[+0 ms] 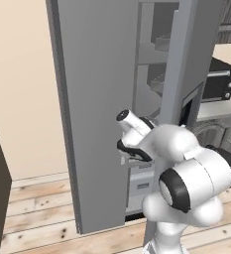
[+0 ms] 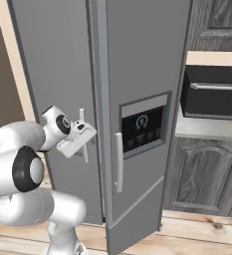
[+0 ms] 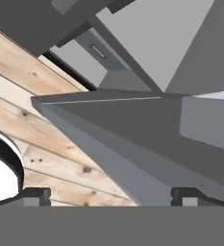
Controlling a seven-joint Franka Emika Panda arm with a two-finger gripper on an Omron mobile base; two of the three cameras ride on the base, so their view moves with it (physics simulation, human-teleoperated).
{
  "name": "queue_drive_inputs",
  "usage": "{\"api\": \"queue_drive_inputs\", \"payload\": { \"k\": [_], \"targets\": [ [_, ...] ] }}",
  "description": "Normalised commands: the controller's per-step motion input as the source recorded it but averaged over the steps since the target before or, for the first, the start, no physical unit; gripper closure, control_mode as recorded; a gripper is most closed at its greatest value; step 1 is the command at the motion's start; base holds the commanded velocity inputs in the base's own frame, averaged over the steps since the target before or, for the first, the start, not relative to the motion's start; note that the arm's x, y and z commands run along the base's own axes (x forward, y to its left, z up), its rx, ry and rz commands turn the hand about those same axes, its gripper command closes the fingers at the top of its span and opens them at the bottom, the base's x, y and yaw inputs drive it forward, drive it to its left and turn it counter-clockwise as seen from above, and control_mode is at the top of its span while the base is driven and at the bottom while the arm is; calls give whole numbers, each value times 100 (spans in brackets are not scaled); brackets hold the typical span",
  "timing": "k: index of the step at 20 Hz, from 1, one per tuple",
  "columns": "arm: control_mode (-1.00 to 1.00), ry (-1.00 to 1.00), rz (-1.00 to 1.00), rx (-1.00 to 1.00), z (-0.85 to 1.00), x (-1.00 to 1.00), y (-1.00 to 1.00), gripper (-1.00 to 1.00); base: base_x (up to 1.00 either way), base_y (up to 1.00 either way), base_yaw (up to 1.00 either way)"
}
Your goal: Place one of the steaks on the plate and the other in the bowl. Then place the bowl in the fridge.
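- The tool (image 2: 82, 141) stood wide open with nothing between its tips, which showed as two dark stubs set far apart at the bottom of the hand view, gripping nothing.
- It sat right at the fridge (image 2: 142, 64), at the free edge of the left door (image 1: 94, 99), level with that door's slim vertical handle (image 2: 83, 135); from the right base view the tool looked to be just at the handle, though whether it touched could not be told.
- The relation that mattered: the handle ran upright, and the tool lay crosswise to it, reaching in from the arm's side, so a pull or push on the door's edge seemed the likely next business.
- The left door hung ajar, and through the gap the left base view showed grey inner shelves (image 1: 154, 59) with dark shapes on them, too dim to name as the bowl or anything else.
- The right door, with its dark dispenser panel (image 2: 143, 128) and its own light handle (image 2: 118, 162), also stood swung out a little at its foot.
- Beside the fridge, a black microwave (image 2: 214, 92) rested on the counter (image 2: 207, 129), well apart from the tool and out of the door's swing.
- Below lay pale wooden floor (image 1: 42, 208).
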Motion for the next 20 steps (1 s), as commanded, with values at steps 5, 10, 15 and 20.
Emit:
{"api": "queue_drive_inputs", "payload": {
  "k": [5, 10, 15, 20],
  "targets": [
    [-100, 0, 15, 0, 0, 55, -6, -100, 0, 0, 0],
    [-100, 0, 15, 0, 0, 58, -9, -100, 0, 0, 0],
    [-100, 1, 7, 0, 0, 7, -49, -100, 0, 0, 0],
    [-100, 3, 5, 0, 0, 0, -51, -100, 0, 0, 0]
  ]
}}
